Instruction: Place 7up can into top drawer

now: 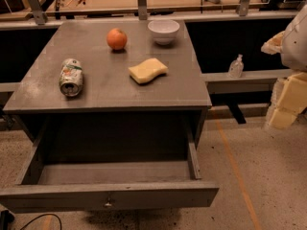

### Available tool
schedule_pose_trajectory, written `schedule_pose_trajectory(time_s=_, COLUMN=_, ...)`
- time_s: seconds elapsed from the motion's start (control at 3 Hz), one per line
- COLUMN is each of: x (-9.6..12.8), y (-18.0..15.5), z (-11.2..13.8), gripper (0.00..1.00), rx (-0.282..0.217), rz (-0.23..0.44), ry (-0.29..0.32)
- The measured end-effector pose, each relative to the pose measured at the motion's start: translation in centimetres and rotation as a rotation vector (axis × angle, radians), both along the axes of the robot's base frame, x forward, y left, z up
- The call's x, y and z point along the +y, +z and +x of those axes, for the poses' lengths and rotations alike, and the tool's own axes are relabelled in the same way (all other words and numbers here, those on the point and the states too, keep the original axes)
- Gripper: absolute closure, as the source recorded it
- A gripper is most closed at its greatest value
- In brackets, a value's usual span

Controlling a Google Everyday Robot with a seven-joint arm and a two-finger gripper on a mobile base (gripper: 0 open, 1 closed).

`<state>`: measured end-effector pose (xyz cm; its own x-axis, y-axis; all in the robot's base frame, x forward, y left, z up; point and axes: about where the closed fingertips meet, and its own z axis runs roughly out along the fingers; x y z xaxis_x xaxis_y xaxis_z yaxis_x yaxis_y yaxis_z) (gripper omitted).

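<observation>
The grey table point(110, 89), its top drawer point(110, 195) pulled open, stands left of the gripper point(283, 108), which is open and empty. The sponge point(147, 70) lies nearer it, the 7up can point(71, 77) farther.

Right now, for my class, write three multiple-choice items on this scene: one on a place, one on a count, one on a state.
1. Where on the table does the 7up can lie? A) right edge B) left side C) far middle
2. How many things are on the table? A) two B) four C) six
3. The top drawer is: A) shut B) pulled open C) removed

Key: 1 B, it lies on its side at left. 2 B: can, orange fruit, bowl, sponge. 3 B, its floor shows. The gripper is at the picture's right edge, off the table.
</observation>
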<state>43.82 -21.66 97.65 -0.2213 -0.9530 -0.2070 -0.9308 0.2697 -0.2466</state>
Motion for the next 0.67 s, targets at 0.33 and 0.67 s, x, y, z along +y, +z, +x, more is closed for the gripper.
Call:
schedule_pose_trajectory(time_s=0.33, x=0.06, y=0.07, z=0.04, gripper=0.0, rx=-0.001, rz=0.002, ry=0.003)
schedule_pose_trajectory(time_s=0.67, x=0.26, y=0.34, z=0.19, gripper=0.0, rx=-0.007, rz=0.01, ry=0.016)
